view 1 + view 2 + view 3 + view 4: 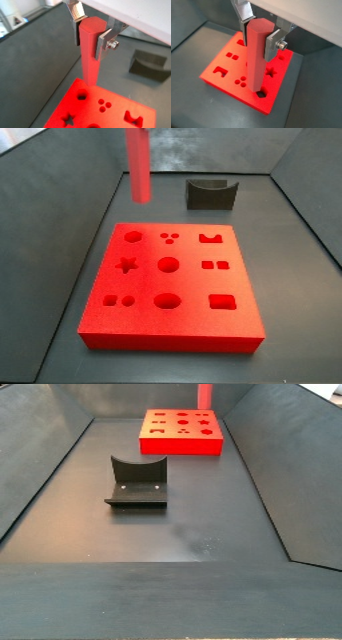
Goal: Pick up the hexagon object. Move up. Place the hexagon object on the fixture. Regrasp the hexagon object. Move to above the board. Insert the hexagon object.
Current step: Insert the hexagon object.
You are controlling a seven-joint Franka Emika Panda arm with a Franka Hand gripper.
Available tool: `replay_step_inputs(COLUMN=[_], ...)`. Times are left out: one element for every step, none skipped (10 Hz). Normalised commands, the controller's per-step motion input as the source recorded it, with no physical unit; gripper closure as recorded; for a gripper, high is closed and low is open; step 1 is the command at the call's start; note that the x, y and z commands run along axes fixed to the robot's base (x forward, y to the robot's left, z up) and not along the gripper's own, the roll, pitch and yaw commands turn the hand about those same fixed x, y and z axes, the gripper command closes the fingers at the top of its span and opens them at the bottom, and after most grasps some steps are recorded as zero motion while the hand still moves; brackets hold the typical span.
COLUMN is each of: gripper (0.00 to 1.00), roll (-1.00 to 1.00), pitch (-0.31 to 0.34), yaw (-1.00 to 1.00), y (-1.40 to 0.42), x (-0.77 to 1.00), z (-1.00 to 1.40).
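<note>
Fingers clamp the hexagon object near its top end, silver plates on opposite sides of the bar in both wrist views; gripper grips it upright, bar hanging straight down. In a wrist view the bar's lower end sits over the board, right by a dark hexagon hole at the board's near edge; cannot tell if the tip is touching the board or just above it. In a side view only the bar shows, vertical at upper left of the frame, its lower end above the dark floor just beyond the board's far left corner; gripper is cut off by the top edge there. Board lies flat on the grey floor, with star, circles, squares, dots cut in. Fixture stands at upper centre-right, beyond the board, apart from it, empty. In a side view the fixture is mid-left, the board behind it at top, bar at the top edge.
</note>
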Motion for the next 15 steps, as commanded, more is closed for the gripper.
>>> replay_step_inputs(gripper=[1.00,1.00,1.00,1.00,1.00,1.00,1.00,1.00,1.00,1.00,1.00,1.00,1.00,1.00,1.00], roll=[-0.35,-0.30,-0.31,-0.33,-0.29,-0.21,-0.05,0.00,0.00,-0.01,-0.08,-0.12,-0.22,-0.22,-0.19], pitch=[-0.116,-0.131,-0.061,-0.079,-0.089,-0.027,0.003,0.016,0.000,0.000,-0.021,-0.049,-0.009,-0.019,-0.097], yaw=[-0.59,-0.38,-0.26,-0.25,-0.20,-0.14,-0.08,-0.03,0.00,0.00,0.00,-0.01,-0.07,-0.07,-0.03], y=[0.00,0.00,0.00,0.00,0.00,0.00,0.00,-0.04,-0.06,-0.07,-0.03,0.00,0.02,0.05,0.00], x=[-0.07,-0.10,-0.09,-0.03,-0.09,-0.17,-0.17,-0.19,-0.15,-0.09,-0.07,-0.13,0.00,0.10,0.00], z=[-0.35,-0.49,-0.50,-0.45,-0.55,-0.55,-0.29,-0.15,-0.06,-0.10,-0.27,-0.37,-0.66,-0.68,-0.50])
